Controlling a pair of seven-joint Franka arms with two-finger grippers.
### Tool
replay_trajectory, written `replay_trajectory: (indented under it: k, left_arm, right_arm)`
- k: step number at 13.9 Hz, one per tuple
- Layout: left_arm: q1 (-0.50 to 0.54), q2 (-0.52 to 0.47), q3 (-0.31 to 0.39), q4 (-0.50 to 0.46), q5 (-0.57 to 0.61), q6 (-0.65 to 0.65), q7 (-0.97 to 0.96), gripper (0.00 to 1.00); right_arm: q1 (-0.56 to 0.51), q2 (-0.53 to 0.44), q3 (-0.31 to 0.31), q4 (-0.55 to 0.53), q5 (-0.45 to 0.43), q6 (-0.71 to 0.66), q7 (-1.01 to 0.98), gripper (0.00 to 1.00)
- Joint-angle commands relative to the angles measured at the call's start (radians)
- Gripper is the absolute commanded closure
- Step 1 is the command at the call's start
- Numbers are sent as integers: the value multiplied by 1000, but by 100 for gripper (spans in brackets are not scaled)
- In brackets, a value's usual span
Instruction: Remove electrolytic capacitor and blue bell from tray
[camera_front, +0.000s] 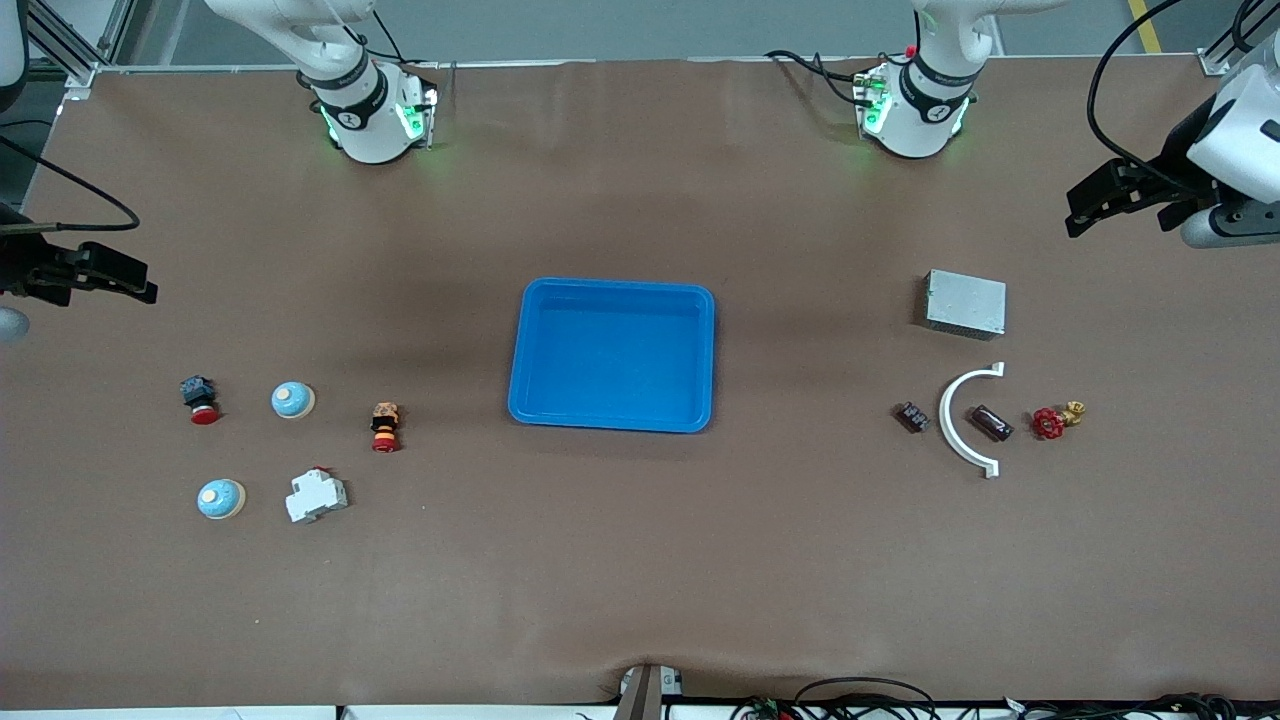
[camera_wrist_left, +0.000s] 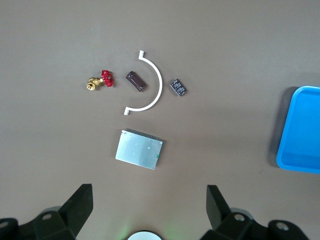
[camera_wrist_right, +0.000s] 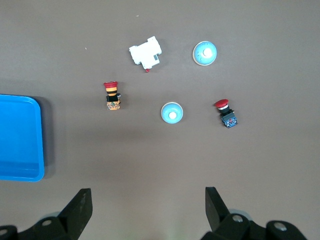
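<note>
A dark brown cylindrical capacitor (camera_front: 991, 422) lies inside a white arc (camera_front: 966, 420) toward the left arm's end of the table; it also shows in the left wrist view (camera_wrist_left: 136, 81). Two blue bells lie toward the right arm's end: one (camera_front: 292, 400) (camera_wrist_right: 172, 113) farther from the front camera, the other (camera_front: 220, 498) (camera_wrist_right: 205, 53) nearer. A blue tray (camera_front: 612, 286) stands empty mid-table. My left gripper (camera_front: 1120, 205) (camera_wrist_left: 148, 200) is open and empty, up over the table's end near a metal box. My right gripper (camera_front: 110, 275) (camera_wrist_right: 147, 200) is open and empty over the table's other end.
By the capacitor are a small black component (camera_front: 911, 417), a red-handled brass valve (camera_front: 1055, 420) and the metal box (camera_front: 965, 303). By the bells are a red-capped push button (camera_front: 199, 398), a yellow-and-red stop button (camera_front: 385, 426) and a white breaker (camera_front: 316, 495).
</note>
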Motion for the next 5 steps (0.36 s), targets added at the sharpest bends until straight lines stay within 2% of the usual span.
replay_trajectory:
  k: [1, 5]
  left_arm:
    - [5, 2, -1, 11, -1, -11, 9, 0]
    - [2, 2, -1, 11, 4, -13, 6, 0]
  right_arm:
    - [-11, -7, 6, 2, 5, -10, -6, 0]
    - [-10, -6, 6, 2, 5, -10, -6, 0]
